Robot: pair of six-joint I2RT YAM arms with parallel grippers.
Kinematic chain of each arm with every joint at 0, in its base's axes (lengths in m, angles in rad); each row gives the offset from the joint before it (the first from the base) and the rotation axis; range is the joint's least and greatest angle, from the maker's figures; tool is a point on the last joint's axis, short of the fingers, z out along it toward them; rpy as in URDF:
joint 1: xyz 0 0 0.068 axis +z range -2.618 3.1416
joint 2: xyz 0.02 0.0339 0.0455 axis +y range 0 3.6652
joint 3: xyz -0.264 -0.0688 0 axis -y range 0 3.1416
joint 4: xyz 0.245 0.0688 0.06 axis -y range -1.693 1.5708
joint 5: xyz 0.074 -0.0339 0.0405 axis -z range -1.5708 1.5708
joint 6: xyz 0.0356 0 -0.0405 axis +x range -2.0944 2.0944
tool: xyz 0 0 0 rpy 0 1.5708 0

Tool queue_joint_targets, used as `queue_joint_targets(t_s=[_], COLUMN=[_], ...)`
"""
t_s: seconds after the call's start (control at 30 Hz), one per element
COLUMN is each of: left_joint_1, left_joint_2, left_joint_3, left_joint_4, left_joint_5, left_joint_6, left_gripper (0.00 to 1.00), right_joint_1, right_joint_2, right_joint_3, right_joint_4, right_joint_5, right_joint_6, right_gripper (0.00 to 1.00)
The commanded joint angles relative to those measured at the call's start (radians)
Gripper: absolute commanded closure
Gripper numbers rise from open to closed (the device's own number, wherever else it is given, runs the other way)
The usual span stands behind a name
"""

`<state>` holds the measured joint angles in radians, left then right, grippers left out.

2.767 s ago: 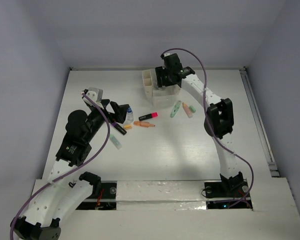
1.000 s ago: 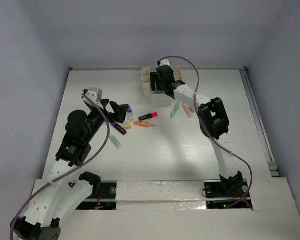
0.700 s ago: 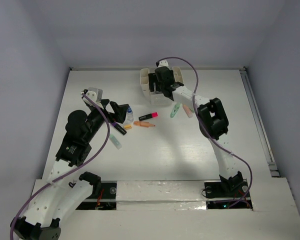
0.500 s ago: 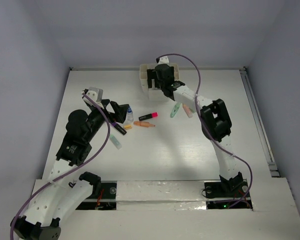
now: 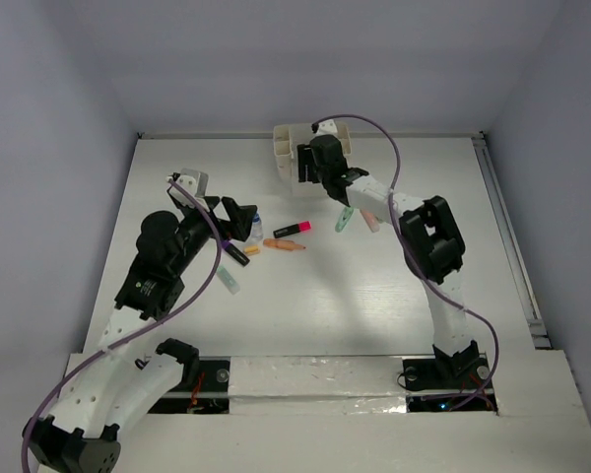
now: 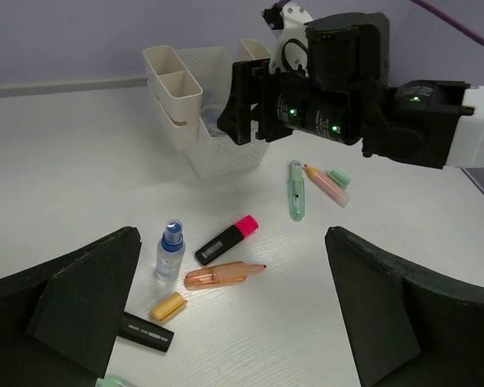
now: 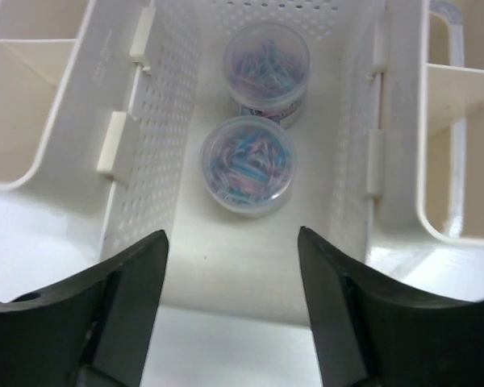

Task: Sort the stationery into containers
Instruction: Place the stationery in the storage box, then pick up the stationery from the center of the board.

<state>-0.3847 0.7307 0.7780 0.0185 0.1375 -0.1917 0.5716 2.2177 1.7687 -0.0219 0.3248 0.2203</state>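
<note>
White perforated plastic organizer [image 7: 157,121]: from above, its middle bay is mostly hidden under right gripper [image 7: 230,242]. Bay holds two round clear lidded tubs [image 7: 248,165], contents blurred. Right jaws spread, empty. Left gripper [image 6: 230,242] jaws spread wide over scattered markers [image 6: 296,190].

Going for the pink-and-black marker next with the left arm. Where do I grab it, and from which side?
Take the pink-and-black marker at mid-barrel, straight from above, fingers across its width. It lies flat and nothing touches it; the orange marker lies close along its near side, so centre carefully.
</note>
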Motion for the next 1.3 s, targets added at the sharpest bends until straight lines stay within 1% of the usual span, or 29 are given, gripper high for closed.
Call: queue_joint_targets(t_s=[0.0, 0.03, 0.1, 0.13, 0.2, 0.23, 0.27, 0.33, 0.37, 0.4, 0.47, 0.5, 0.53, 0.6, 0.63, 0.67, 0.7, 0.73, 0.77, 0.8, 0.83, 0.9, 0.97, 1.0, 1.03, 1.07, 1.1, 1.13, 1.27], left_joint_1=[-0.003, -0.003, -0.003, -0.003, -0.003, -0.003, -0.003, -0.003, -0.003, -0.003, -0.003, -0.003, -0.003, -0.003, 0.007, 0.024, 0.041, 0.059, 0.111, 0.137, 0.162, 0.202, 0.211, 0.211, 0.211, 0.211, 0.211, 0.211, 0.211], left_joint_2=[0.009, 0.01, 0.016, 0.016, 0.018, 0.018, 0.021, 0.035, 0.042, 0.062, 0.081, 0.104, 0.119, 0.172, 0.196, 0.217, 0.263, 0.288, 0.336, 0.36, 0.387, 0.458, 0.498, 0.541, 0.561, 0.582, 0.62, 0.634, 0.673], left_joint_3=[0.007, 0.009, 0.015, 0.018, 0.026, 0.029, 0.032, 0.047, 0.053, 0.061, 0.078, 0.092, 0.101, 0.121, 0.141, 0.148, 0.158, 0.159, 0.159, 0.159, 0.159, 0.167, 0.171, 0.182, 0.188, 0.196, 0.205, 0.213, 0.208], left_joint_4=[0.063, 0.063, 0.066, 0.066, 0.063, 0.061, 0.058, 0.031, 0.015, -0.017, -0.051, -0.078, -0.095, -0.152, -0.17, -0.196, -0.201, -0.201, -0.196, -0.192, -0.19, -0.195, -0.196, -0.199, -0.201, -0.207, -0.225, -0.227, -0.218], left_joint_5=[0.001, 0.002, -0.001, -0.004, -0.018, -0.03, -0.045, -0.12, -0.169, -0.256, -0.315, -0.372, -0.407, -0.461, -0.476, -0.487, -0.463, -0.434, -0.367, -0.339, -0.322, -0.344, -0.364, -0.378, -0.38, -0.384, -0.401, -0.404, -0.421], left_joint_6=[-0.009, -0.014, -0.017, -0.018, -0.028, -0.032, -0.049, -0.077, -0.095, -0.145, -0.176, -0.208, -0.225, -0.242, -0.248, -0.253, -0.252, -0.246, -0.241, -0.238, -0.236, -0.23, -0.219, -0.218, -0.215, -0.213, -0.218, -0.218, -0.219], left_gripper=[0.01, 0.01, 0.01, 0.01, 0.01, 0.01, 0.01, 0.01, 0.01, 0.01, 0.01, 0.01, 0.01, 0.01, 0.01, 0.01, 0.01, 0.01, 0.01, 0.01, 0.01, 0.01, 0.04, 0.06, 0.11, 0.12, 0.15, 0.2, 0.27], right_joint_1=[0.01, 0.01, 0.01, 0.01, 0.01, 0.01, 0.01, 0.01, 0.01, 0.01, 0.01, 0.01, 0.01, 0.01, 0.01, 0.01, 0.01, 0.019, 0.019, 0.019, 0.019, 0.019, 0.019, 0.019, 0.019, 0.019, 0.019, 0.019, 0.019], right_joint_2=[-0.13, -0.142, -0.179, -0.191, -0.223, -0.234, -0.245, -0.277, -0.292, -0.308, -0.364, -0.41, -0.411, -0.496, -0.525, -0.588, -0.622, -0.656, -0.726, -0.76, -0.795, -0.892, -0.955, -0.987, -1.045, -1.07, -1.092, -1.113, -1.159], right_joint_3=[-0.047, -0.054, -0.058, -0.063, -0.066, -0.072, -0.077, -0.09, -0.113, -0.129, -0.164, -0.196, -0.218, -0.288, -0.317, -0.348, -0.379, -0.444, -0.478, -0.512, -0.572, -0.62, -0.692, -0.719, -0.744, -0.791, -0.811, -0.828, -0.871], right_joint_4=[0.094, 0.1, 0.102, 0.097, 0.085, 0.076, 0.07, 0.059, 0.057, 0.057, 0.054, 0.042, 0.042, 0.028, 0.025, 0.023, 0.025, -0.008, -0.012, -0.015, -0.029, -0.05, -0.066, -0.064, -0.061, -0.059, -0.061, -0.061, -0.056], right_joint_5=[-0.006, -0.009, -0.033, -0.042, -0.078, -0.099, -0.11, -0.13, -0.154, -0.167, -0.21, -0.237, -0.237, -0.289, -0.305, -0.328, -0.357, -0.366, -0.375, -0.377, -0.377, -0.377, -0.374, -0.371, -0.368, -0.348, -0.337, -0.331, -0.349], right_joint_6=[-0.004, -0.007, -0.006, -0.003, 0.005, 0.013, 0.017, 0.028, 0.034, 0.037, 0.045, 0.051, 0.057, 0.065, 0.079, 0.085, 0.093, 0.102, 0.103, 0.103, 0.099, 0.09, 0.08, 0.074, 0.073, 0.07, 0.068, 0.068, 0.076], right_gripper=[0.31, 0.38, 0.41, 0.54, 0.65, 0.81, 0.88, 0.96, 0.98, 0.98, 0.97, 0.96, 0.95, 0.92, 0.88, 0.84, 0.82, 0.77, 0.74, 0.71, 0.64, 0.56, 0.54, 0.54, 0.51, 0.51, 0.5, 0.47, 0.39])
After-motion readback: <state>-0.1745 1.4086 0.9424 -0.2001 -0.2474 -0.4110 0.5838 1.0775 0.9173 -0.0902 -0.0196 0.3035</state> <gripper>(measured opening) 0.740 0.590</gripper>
